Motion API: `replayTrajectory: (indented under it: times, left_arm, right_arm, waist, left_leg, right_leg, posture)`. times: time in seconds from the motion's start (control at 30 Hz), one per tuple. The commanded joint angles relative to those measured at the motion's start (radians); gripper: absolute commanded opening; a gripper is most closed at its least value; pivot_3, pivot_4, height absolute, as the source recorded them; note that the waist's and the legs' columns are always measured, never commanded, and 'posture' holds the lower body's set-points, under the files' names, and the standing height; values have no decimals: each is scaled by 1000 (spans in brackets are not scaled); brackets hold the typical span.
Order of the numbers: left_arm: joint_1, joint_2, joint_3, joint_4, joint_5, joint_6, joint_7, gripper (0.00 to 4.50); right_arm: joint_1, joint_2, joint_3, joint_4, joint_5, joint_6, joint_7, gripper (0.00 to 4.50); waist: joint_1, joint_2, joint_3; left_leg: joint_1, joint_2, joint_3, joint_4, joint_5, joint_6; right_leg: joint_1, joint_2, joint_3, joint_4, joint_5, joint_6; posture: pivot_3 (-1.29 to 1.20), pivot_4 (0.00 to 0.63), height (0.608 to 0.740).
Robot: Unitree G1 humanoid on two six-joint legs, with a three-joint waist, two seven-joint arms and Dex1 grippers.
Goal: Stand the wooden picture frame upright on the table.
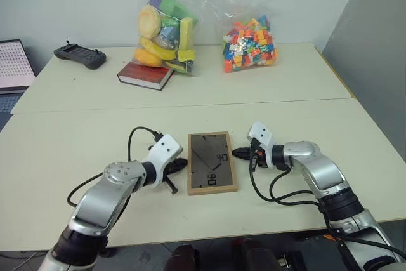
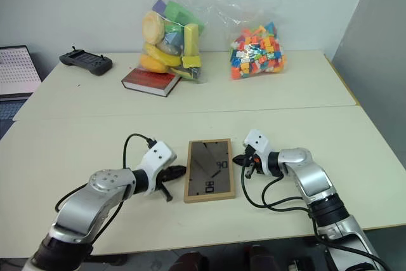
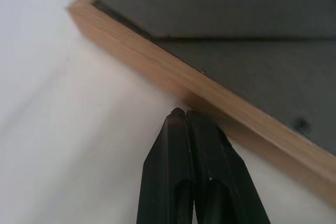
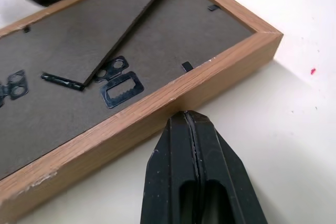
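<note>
Frame flat on table, back up | left gripper pressed together beside it | right gripper pressed together at opposite edge

Wooden picture frame: light tan wood border, visible grain, matt, small scuff at one corner. Back panel dark grey, fibrous board look, matt; black metal hangers slightly shiny. Table pale cream, smooth, matt. Black fingers smooth plastic, faint sheen.
</note>
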Motion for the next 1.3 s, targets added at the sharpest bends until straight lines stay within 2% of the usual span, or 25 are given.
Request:
replayTrajectory:
  times: [0.03, 0.1, 0.13, 0.23, 0.27, 0.33, 0.53, 0.73, 1.03, 1.2, 1.27, 1.3]
  left_arm:
    - [75, 80, 115, -73, -100, 41, -87, 23]
    - [112, 91, 200, -68, -175, 75, -118, 417]
    - [126, 83, 270, -52, -254, 136, -147, 466]
    - [99, 24, 458, 31, -483, 384, -176, 1189]
    - [51, -12, 527, 99, -543, 531, -183, 1509]
    - [-10, -29, 590, 235, -663, 696, -178, 1896]
    - [-72, 4, 510, 475, -828, 726, -79, 3265]
    - [-54, -29, 424, 499, -830, 726, -32, 4394]
    - [-105, -166, 327, 564, -737, 628, -4, 4487]
    - [-108, -198, 304, 539, -724, 600, 2, 4487]
    - [-109, -207, 331, 524, -745, 621, 12, 4487]
    - [-104, -207, 348, 503, -768, 644, 14, 4197]
  right_arm:
    - [11, -64, -30, -24, -23, -47, -2, 0]
    - [25, -83, -42, -45, -14, -45, 3, 0]
    - [37, -93, -47, -64, -6, -40, 7, 0]
    - [59, -98, -60, -98, 12, -27, 3, 0]
    - [62, -92, -57, -96, 11, -29, -1, 0]
    - [61, -77, -49, -82, 6, -34, -12, 0]
    - [48, -27, -27, -55, -9, -37, -38, 0]
    - [66, -6, -1, -109, -6, -7, -50, 0]
    - [47, 148, 56, -120, -18, 33, -140, 0]
    - [50, 145, 59, -119, -22, 35, -147, 0]
    - [52, 134, 50, -116, -22, 38, -153, 0]
    - [54, 128, 41, -110, -22, 38, -161, 0]
  waist:
    - [1, 0, 0]
    - [1, 0, 0]
    - [2, 0, 0]
    - [2, 0, 0]
    - [2, 0, 0]
    - [4, 0, 0]
    - [0, -1, -1]
    - [0, -1, -1]
    - [20, 8, -8]
    - [36, 9, -8]
    - [37, 9, -9]
    - [37, 9, -9]
  left_leg:
    - [0, 0, 0, 0, 0, 0]
    - [0, 0, 0, 0, 0, 0]
    - [0, 0, 0, 0, 0, 0]
    - [0, 0, 0, 0, 0, 0]
    - [0, 0, -1, 0, 0, 0]
    - [0, 0, -1, 1, 0, 1]
    - [1, 0, -4, 2, 0, 1]
    - [2, 0, -4, 2, 2, -3]
    - [3, -3, -3, 1, 2, -3]
    - [15, -3, -5, 0, 0, 0]
    - [15, -4, -5, 1, -1, 1]
    - [15, -4, -5, 1, -1, 1]
  right_leg:
    - [0, 0, 0, 0, 0, 0]
    - [0, 0, 0, -1, 0, 0]
    - [1, 0, 0, -1, 0, 0]
    - [1, 0, -1, -1, 0, 0]
    - [1, 0, -2, -1, 0, 0]
    - [2, 0, -3, -1, 0, 0]
    - [3, 0, -5, 0, 0, 0]
    - [2, 0, -1, 0, 0, 0]
    - [3, -2, -1, 0, 0, 0]
    - [17, -2, -3, -6, 0, 1]
    - [17, -3, -3, -6, 0, 1]
    - [17, -3, -3, -6, 0, 1]
  posture:
    - [0, 150, 740]
    - [0, 150, 740]
    - [0, 150, 740]
    - [0, 150, 740]
    - [0, 150, 740]
    - [0, 150, 740]
    - [0, 150, 740]
    - [0, 150, 740]
    - [0, 150, 740]
    - [0, 150, 740]
    - [0, 150, 740]
    - [0, 150, 740]
